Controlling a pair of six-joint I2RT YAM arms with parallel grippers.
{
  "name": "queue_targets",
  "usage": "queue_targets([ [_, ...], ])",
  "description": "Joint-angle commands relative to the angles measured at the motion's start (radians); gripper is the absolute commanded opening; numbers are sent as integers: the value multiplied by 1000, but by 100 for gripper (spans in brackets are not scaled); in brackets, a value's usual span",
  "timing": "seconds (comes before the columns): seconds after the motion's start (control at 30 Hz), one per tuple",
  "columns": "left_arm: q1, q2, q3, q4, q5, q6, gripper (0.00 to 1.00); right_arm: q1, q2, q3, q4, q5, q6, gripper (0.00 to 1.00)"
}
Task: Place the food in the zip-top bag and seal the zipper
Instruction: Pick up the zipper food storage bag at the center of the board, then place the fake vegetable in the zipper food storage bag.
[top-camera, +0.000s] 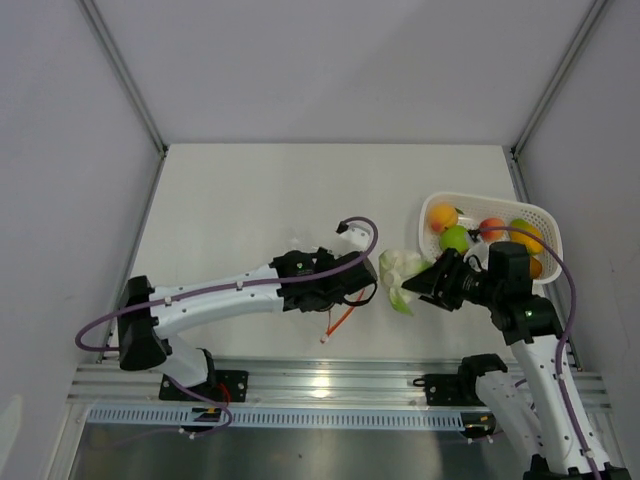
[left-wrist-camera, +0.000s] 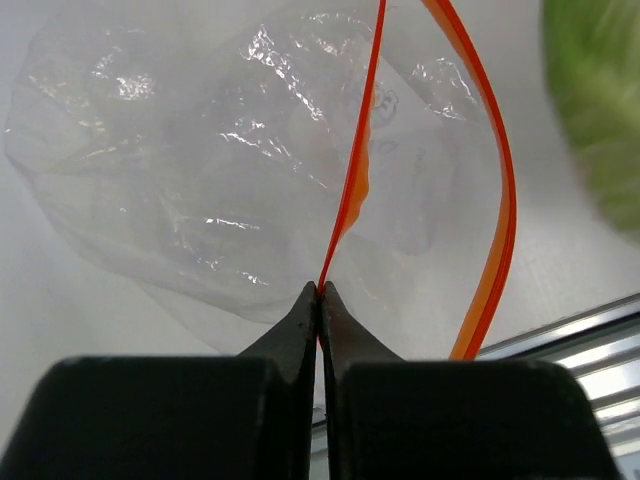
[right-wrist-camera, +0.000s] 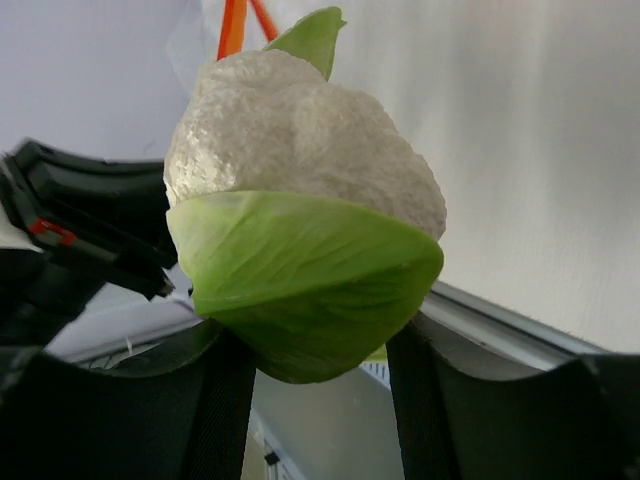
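White tabletop (top-camera: 250, 200) sits boxed in by pale grey panels. From above, the left arm reaches across to the middle. Its left gripper (top-camera: 352, 293) is well above the table, with a thin red-orange zipper strip (top-camera: 340, 320) trailing out just below it. The clear bag itself is hard to make out from up here. Just to the right, the right gripper (top-camera: 412, 283) holds a whitish toy cauliflower (top-camera: 398, 270) with green leaves off the table, close beside the left gripper. Further right stands a white perforated plastic basket (top-camera: 480, 197) holding round toy fruits: orange (top-camera: 442, 217), green (top-camera: 455, 238), red-orange (top-camera: 492, 228) and yellow (top-camera: 525, 238).

The left wrist view shows the left gripper (left-wrist-camera: 320, 292) with its black jaws pressed together, pinching one zipper strip (left-wrist-camera: 358, 170) of the clear, crinkly zip-top bag (left-wrist-camera: 200, 170). The bag's other strip (left-wrist-camera: 500, 200) bows away to the right, so the mouth gapes. The bag hangs from the gripper with nothing visible inside it.

The right wrist view shows the right gripper (right-wrist-camera: 320, 365) clamped on the toy cauliflower (right-wrist-camera: 300, 170) at its leafy base, florets pointing away. The zipper strip (right-wrist-camera: 232, 28) shows just beyond it.
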Motion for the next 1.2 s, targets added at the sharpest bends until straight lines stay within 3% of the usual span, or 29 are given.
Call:
queue_targets([
  [0.0, 9, 16, 93, 53, 48, 86, 0, 110, -18, 65, 27, 45, 77, 0],
  [0.17, 26, 56, 156, 93, 71, 129, 0, 352, 23, 96, 48, 190, 152, 0],
  [0.43, 40, 95, 199, 122, 88, 171, 1, 518, 86, 110, 67, 338, 223, 0],
  [0.87, 40, -71, 107, 220, 140, 189, 1, 534, 160, -23, 215, 319, 297, 0],
  [1.17, 40, -160, -15, 298, 335, 165, 1, 465, 242, 21, 386, 222, 336, 1],
])
